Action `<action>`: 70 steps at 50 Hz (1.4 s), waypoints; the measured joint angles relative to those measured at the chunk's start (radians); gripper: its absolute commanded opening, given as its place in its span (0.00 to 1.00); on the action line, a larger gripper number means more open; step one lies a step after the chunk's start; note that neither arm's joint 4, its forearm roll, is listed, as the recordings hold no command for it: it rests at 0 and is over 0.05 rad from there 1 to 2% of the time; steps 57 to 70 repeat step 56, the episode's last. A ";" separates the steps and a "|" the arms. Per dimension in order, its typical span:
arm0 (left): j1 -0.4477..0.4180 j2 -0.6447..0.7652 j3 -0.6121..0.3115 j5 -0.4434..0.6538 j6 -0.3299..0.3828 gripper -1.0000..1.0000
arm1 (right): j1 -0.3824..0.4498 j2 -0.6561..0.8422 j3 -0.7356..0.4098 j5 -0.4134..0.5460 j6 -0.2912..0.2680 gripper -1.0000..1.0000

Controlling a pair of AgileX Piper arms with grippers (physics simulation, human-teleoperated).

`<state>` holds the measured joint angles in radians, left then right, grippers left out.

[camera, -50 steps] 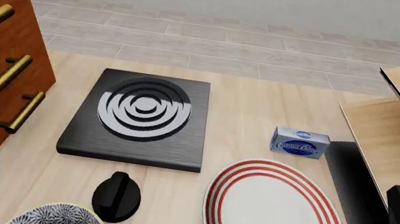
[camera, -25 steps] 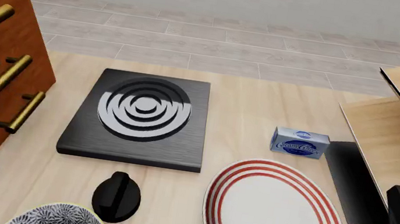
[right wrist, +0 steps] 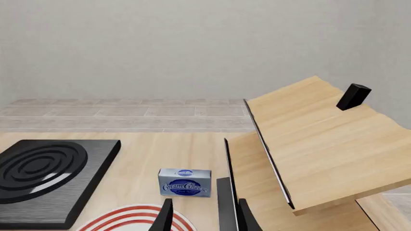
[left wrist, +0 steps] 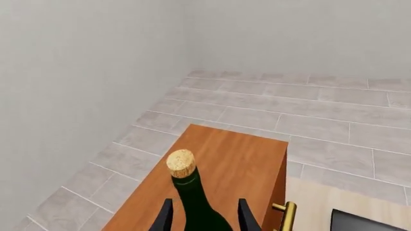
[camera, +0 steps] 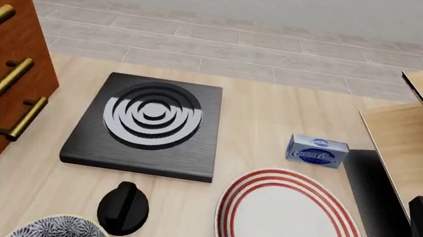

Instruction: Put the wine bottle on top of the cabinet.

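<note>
Front view is unchanged; left end effector (left wrist: 203, 216) grips the wine bottle (left wrist: 192, 197) above the cabinet (left wrist: 224, 168).

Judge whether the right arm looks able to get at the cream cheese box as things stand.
Probably yes: the right gripper holds nothing, and the cream cheese box lies just ahead on bare table, beside the pale boards.

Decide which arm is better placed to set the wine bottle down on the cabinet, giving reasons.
Left: its gripper flanks the wine bottle above the cabinet top. The right gripper sits across the table.
</note>
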<state>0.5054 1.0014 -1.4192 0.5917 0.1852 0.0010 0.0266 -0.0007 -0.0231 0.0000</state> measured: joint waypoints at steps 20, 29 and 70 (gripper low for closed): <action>-0.046 -0.074 -0.090 0.091 0.011 1.00 | 0.000 0.000 0.000 0.000 0.000 1.00; -0.076 -0.171 -0.051 0.125 0.004 1.00 | 0.000 0.000 0.000 0.000 0.000 1.00; -0.426 -0.378 -0.130 0.365 0.071 1.00 | 0.000 0.000 0.000 0.000 0.000 1.00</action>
